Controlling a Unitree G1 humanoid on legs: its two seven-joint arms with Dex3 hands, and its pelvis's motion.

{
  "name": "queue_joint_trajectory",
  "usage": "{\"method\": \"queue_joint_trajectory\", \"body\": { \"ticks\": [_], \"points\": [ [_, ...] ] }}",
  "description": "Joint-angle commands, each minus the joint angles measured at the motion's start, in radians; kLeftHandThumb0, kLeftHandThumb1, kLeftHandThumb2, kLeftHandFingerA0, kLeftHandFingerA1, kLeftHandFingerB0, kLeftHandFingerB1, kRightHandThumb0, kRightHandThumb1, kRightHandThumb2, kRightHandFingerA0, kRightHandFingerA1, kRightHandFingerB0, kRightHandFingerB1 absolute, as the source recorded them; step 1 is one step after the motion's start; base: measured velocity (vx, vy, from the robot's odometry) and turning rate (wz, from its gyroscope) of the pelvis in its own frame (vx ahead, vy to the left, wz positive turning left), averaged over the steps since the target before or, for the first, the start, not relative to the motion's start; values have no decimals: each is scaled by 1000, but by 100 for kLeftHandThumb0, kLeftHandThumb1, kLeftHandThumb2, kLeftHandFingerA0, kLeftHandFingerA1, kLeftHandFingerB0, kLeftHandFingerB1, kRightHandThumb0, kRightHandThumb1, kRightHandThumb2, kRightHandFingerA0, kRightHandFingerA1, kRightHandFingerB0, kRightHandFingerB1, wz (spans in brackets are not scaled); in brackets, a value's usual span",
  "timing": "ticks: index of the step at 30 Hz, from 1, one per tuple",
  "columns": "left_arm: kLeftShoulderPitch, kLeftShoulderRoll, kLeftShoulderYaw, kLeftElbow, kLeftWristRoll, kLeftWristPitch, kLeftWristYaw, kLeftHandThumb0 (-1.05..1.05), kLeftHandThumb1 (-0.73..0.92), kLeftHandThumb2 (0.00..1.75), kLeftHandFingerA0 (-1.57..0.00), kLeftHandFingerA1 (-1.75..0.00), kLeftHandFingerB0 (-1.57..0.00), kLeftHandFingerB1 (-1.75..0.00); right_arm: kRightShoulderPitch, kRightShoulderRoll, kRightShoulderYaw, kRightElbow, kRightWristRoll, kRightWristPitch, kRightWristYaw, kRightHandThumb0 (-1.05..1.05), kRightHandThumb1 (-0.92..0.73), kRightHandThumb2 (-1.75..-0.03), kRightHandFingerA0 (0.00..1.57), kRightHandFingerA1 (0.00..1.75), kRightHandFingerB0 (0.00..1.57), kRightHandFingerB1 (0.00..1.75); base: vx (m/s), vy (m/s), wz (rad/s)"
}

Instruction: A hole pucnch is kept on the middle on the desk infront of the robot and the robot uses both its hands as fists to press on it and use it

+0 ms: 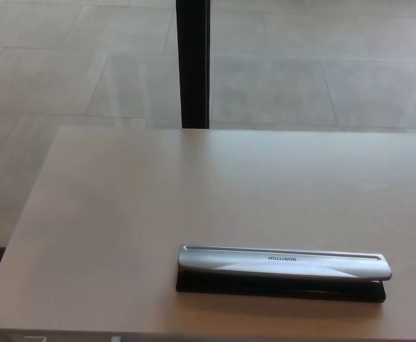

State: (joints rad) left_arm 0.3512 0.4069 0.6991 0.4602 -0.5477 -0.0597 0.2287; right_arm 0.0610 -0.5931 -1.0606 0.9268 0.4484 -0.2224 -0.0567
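Observation:
A long hole punch (283, 269) lies flat near the front edge of the desk (122, 214), its length running left to right. It has a silver top lever with small dark lettering and a black base beneath. Nothing touches it. Neither of my hands shows in the head view.
The light wooden desk ends at its left edge and its far edge. Behind the far edge stands a black vertical post (193, 64). Pale tiled floor (322, 71) lies beyond and to the left.

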Motion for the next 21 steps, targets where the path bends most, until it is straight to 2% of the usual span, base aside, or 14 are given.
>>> {"method": "queue_joint_trajectory", "body": {
  "ticks": [1,2,3,4,5,6,8,12,13,14,16,17,18,21],
  "points": [
    [37,-99,71,238,-73,19,-131,-51,19,117,-96,-145,-90,-113,-68,23,-67,202,118,82,-134,-38,-55,-86,93,148,55,84,0,0,0],
    [30,-111,84,282,-94,20,-174,-52,33,118,-96,-121,-87,-102,-79,21,-88,205,148,147,-163,-36,-58,-84,90,148,62,95,0,0,0],
    [22,-115,91,318,-95,15,-175,-45,20,133,-90,-137,-97,-107,-80,26,-86,218,149,151,-155,-33,-59,-87,86,158,71,134,0,0,0],
    [9,-127,98,366,-97,30,-155,-47,30,116,-113,-123,-107,-111,-79,47,-98,236,171,166,-126,-39,-57,-91,85,162,77,124,0,0,0],
    [0,-130,103,387,-97,35,-150,-47,30,116,-113,-123,-107,-111,-81,53,-105,245,179,171,-114,-39,-57,-91,85,162,77,124,0,0,0],
    [-4,-128,92,426,-89,51,-183,-46,28,119,-82,-145,-89,-111,-84,67,-99,260,172,170,-129,-29,-54,-92,88,165,78,121,0,0,0],
    [-7,-128,80,452,-76,59,-208,-51,32,112,-81,-142,-94,-108,-83,82,-98,269,173,167,-131,-37,-64,-82,85,163,73,133,0,0,0],
    [3,-126,55,508,-37,36,-207,-39,19,118,-84,-139,-98,-112,-68,144,-88,280,183,163,-87,-39,-63,-76,80,165,63,125,0,0,0],
    [8,-127,59,516,-40,30,-218,-37,12,120,-82,-137,-102,-116,-63,159,-76,274,179,173,-94,-41,-61,-75,84,162,66,124,0,0,0],
    [14,-114,41,537,-19,28,-231,-37,16,121,-90,-141,-105,-117,-51,187,-36,243,148,188,-115,-42,-63,-76,84,165,74,114,0,0,0],
    [17,-98,14,565,11,30,-231,-38,19,116,-89,-136,-101,-111,-26,239,14,148,128,198,-145,-44,-65,-78,88,166,74,114,0,0,0],
    [21,-92,-10,574,35,23,-232,-40,19,111,-82,-121,-99,-102,-5,266,37,96,120,205,-143,-42,-61,-82,85,170,71,119,0,0,0],
    [26,-79,-49,592,76,11,-236,-39,21,104,-93,-109,-101,-100,33,313,83,6,95,211,-132,-44,-63,-80,87,174,70,119,0,0,0],
    [45,-68,-101,599,106,2,-292,-43,20,99,-86,-105,-100,-100,71,341,172,-44,45,209,-101,-44,-61,-79,83,162,55,104,0,0,0]
  ]
}}
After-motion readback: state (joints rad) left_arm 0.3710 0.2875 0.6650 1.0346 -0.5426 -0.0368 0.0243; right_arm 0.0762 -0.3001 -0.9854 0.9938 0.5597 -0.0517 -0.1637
